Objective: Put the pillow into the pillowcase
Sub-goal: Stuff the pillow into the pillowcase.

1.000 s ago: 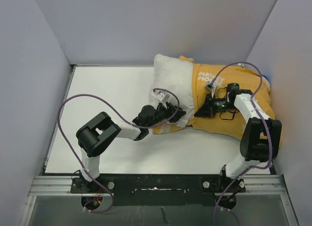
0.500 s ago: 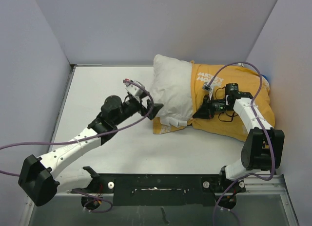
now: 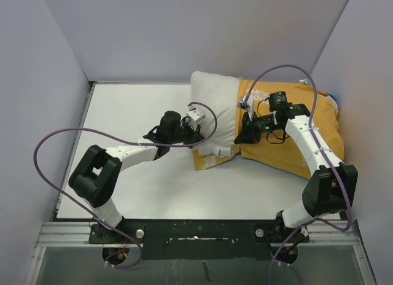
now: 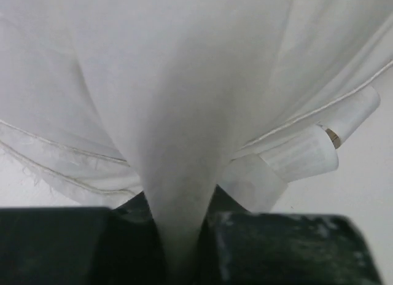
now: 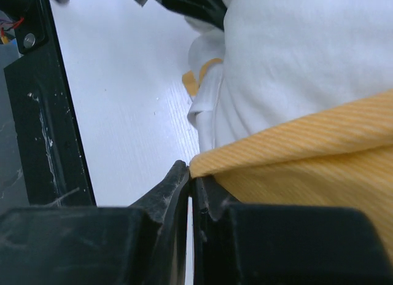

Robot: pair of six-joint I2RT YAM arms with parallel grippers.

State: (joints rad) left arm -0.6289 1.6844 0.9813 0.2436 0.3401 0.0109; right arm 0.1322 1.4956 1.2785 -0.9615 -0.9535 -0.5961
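We see the risk at the right gripper, clamped on just the hem of the pillowcase: a hard shove could pull that edge free and let the mouth collapse, while the left gripper, pinching a thin fold of the pillow, may only bunch cloth. The pillow lies toward the worktop's far right corner, half sheathed, long axis left to right, bare end facing the left edge

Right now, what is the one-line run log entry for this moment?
left gripper: pinching pillow edge | right gripper: shut on pillowcase hem | pillow: partly inside, white end out
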